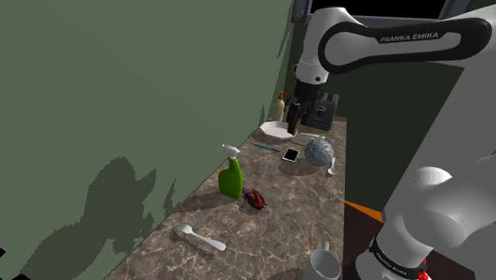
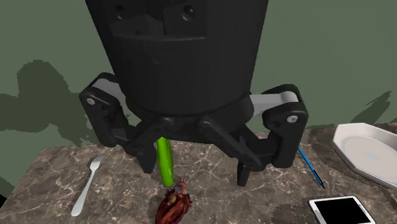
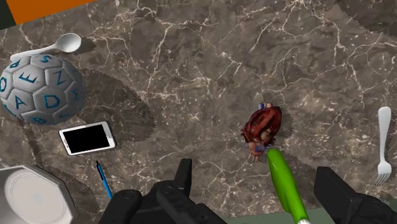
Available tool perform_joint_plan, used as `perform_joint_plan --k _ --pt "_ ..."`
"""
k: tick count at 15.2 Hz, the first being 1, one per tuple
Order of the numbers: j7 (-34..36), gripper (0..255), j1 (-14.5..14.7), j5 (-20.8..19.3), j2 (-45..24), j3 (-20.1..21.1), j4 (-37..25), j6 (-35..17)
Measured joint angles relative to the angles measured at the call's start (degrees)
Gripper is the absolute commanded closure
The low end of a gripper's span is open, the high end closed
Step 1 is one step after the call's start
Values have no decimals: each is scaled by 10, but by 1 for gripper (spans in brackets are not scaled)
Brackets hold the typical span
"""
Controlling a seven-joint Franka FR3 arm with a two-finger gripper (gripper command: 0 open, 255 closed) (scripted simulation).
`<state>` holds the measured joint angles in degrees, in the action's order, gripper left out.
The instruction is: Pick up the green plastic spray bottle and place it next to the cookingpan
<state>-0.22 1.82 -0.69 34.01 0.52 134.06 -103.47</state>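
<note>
- Several things are spread over the marble-patterned table [image 1: 262, 231], listed here from the shoulder view's left to its right.
- A white fork [image 1: 199, 236] is seen lying farthest left, at the near end of the table.
- The green spray bottle [image 1: 231, 178], topped by a white head, is found standing upright close to the green wall [image 1: 119, 95], untouched. A red-brown lump [image 1: 254, 198] is laid just beside it on its right.
- A blue pen [image 1: 266, 147] and a white dish [image 1: 274, 130] are placed farther along the table, with a phone [image 1: 291, 155] near them.
- The tool [image 1: 292, 121] is held over the table, clear of the bottle. In the wrist view its fingers [image 3: 184, 181] are seen spread, with nothing pinched, and the bottle is framed between them without contact.
- A grey lettered ball [image 1: 319, 151] is set right of the phone, with a white spoon [image 1: 332, 165] just beside it.
- A white mug [image 1: 322, 265] is seen at the bottom edge.
</note>
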Motion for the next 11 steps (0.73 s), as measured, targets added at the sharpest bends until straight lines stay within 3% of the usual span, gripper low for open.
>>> perform_joint_plan --k 11 --pt "42 0 30 34 -208 41 -86 -127"
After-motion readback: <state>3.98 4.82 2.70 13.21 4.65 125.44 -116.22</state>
